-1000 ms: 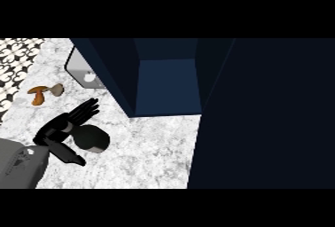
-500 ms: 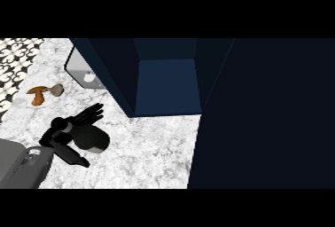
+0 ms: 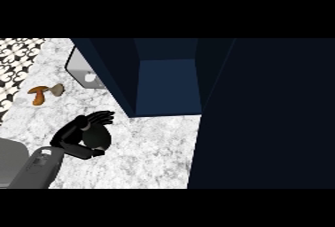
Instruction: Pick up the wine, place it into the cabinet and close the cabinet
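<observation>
On the white marbled tabletop (image 3: 150,146), the left hand (image 3: 82,133) has its black fingers (image 3: 99,117) curled round the dark round-topped wine bottle (image 3: 98,138), which stands just in front of the open dark-blue cabinet (image 3: 167,86). A small brown mushroom-like object (image 3: 44,93) lies well apart toward the patterned black-and-white floor tiles (image 3: 16,62). The right hand is out of sight.

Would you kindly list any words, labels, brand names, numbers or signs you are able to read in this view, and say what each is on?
None can be read.
The dark wine bottle under the left robot hand shows no label from above.
The navy cabinet is plain.
The patterned tiles carry ornament only, no letters.
The small mark on the pale panel is too small to read.
</observation>
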### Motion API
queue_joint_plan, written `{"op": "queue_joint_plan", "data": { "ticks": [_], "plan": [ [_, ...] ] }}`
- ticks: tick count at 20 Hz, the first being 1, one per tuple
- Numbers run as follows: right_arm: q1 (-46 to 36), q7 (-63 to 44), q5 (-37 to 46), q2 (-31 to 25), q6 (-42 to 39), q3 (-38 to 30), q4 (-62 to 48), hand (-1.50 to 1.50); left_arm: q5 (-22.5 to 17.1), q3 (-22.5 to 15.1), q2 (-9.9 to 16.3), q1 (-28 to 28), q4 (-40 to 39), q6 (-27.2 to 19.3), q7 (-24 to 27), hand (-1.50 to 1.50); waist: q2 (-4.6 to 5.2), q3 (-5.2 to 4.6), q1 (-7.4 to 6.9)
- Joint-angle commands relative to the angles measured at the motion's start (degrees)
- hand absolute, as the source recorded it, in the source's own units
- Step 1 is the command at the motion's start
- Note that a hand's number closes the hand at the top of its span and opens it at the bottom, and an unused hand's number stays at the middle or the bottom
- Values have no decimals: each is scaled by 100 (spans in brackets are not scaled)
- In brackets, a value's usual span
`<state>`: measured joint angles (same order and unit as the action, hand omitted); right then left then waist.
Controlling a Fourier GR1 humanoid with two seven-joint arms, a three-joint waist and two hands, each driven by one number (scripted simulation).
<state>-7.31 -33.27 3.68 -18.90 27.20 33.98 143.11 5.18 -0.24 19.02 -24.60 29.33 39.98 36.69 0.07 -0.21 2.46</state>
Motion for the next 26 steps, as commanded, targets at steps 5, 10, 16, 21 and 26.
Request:
{"op": "queue_joint_plan", "data": {
  "ticks": [5,10,16,21,26],
  "plan": [
    [270,-366,366,-201,115,187,911,-150,-110,-95,-23,-193,-305,833,790,150,-5,-8,25],
    [472,-62,142,-297,98,71,881,-150,-35,-260,75,-62,-104,668,1290,150,-7,0,-37],
    [193,-223,297,-135,323,148,647,-150,-342,-35,-208,129,-61,-262,1488,150,-19,-3,-132],
    [686,207,163,-459,271,117,737,-150,-1008,686,-950,1081,281,-2148,1461,150,-93,23,-221],
    [618,-201,487,-638,419,181,1145,-150,-1279,369,-1203,1666,1658,-1819,678,150,-106,26,-265]
  ]
}}
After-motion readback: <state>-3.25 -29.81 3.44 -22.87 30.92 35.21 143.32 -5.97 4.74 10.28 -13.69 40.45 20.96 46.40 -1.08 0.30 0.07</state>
